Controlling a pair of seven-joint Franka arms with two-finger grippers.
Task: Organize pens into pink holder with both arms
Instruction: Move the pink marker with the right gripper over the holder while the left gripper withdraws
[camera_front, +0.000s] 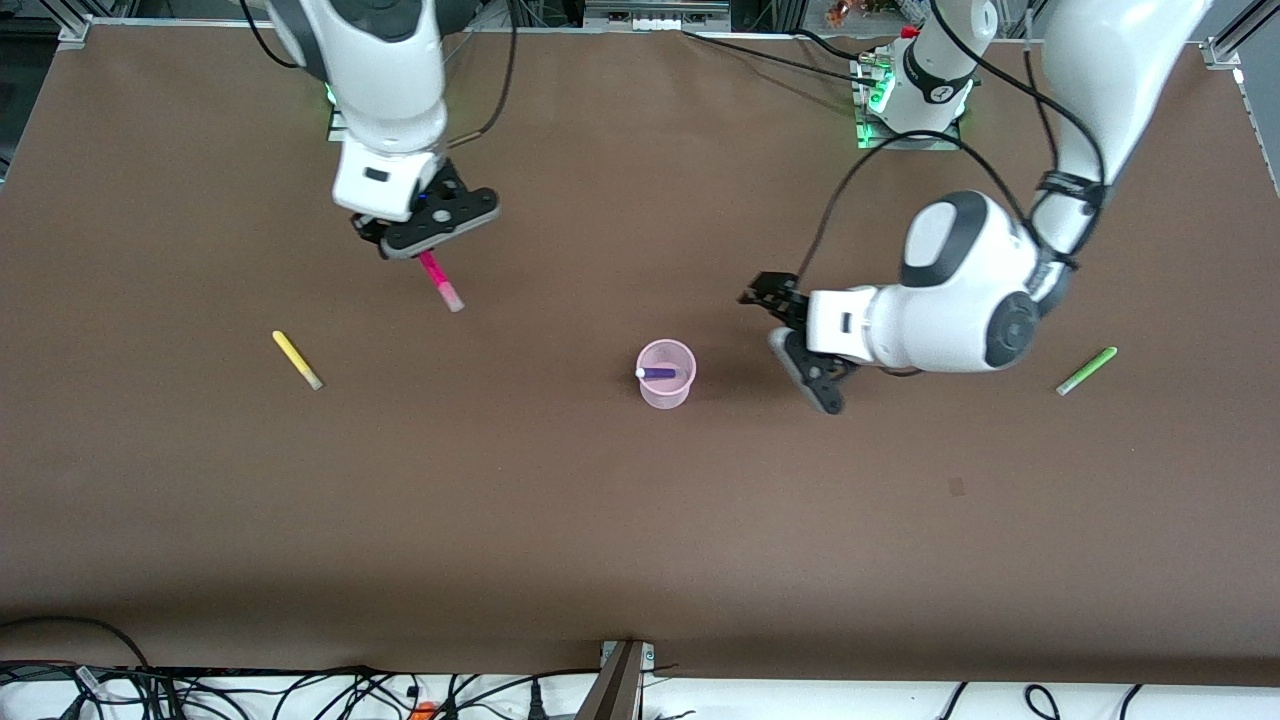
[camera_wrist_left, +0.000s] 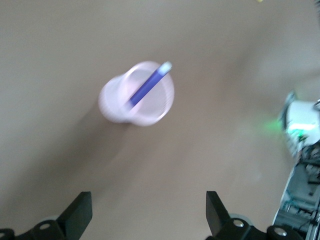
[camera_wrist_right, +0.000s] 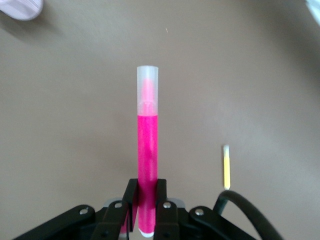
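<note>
Pink holder: we log the pink holder (camera_front: 666, 375) (camera_wrist_left: 136, 94) upright on the brown desk (camera_front: 620, 520), about midway between the two arms' ends.
Purple pen: we count one purple pen (camera_front: 658, 373) (camera_wrist_left: 147, 86) inside the holder, leaning across it with its pale tip at the rim.
Magenta pen: we find the magenta pen (camera_front: 439, 279) (camera_wrist_right: 147, 150) clamped in the right gripper (camera_front: 425, 235) (camera_wrist_right: 146, 205), hanging clear of the desk with its pale capped end pointing down and toward the holder.
Right gripper: its fingers are closed on the upper end of the magenta pen; it hangs over bare desk toward the right arm's end.
Left gripper: we note the left gripper (camera_front: 795, 345) (camera_wrist_left: 149, 212) just beside the holder on the left arm's end, fingers spread wide with nothing between them; its wrist view is blurred, so we place it high over the desk only tentatively.
Yellow pen: we list the yellow pen (camera_front: 297, 360) (camera_wrist_right: 226, 170) flat on the desk toward the right arm's end, well apart from the holder.
Green pen: we list the green pen (camera_front: 1086, 371) flat on the desk toward the left arm's end, also well apart from the holder.
</note>
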